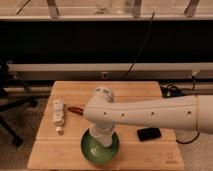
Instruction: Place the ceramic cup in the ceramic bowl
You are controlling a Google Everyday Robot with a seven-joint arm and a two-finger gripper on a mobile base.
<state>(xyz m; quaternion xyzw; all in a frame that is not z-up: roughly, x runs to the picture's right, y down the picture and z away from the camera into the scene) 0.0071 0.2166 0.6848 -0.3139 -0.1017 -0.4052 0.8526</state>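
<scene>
The arm (150, 114) reaches in from the right across a wooden table (125, 92), bends at a rounded elbow, and turns down toward the bowl (92, 150). The gripper (103, 140) sits at the lower end of the arm, directly over the bowl's interior, with its tip inside the rim line as seen from this view. Jaw state: cannot tell, as the wrist hides the tip. The cup cannot be made out. The bowl rests near the front edge of the table, left of centre, upright. A small black rectangle (149, 134) lies flat on the table to the right of the bowl, apart from it. A white bottle (59, 115) lies on its side near the left edge. A thin red item (76, 109) lies just beside it, partly hidden behind the elbow.
</scene>
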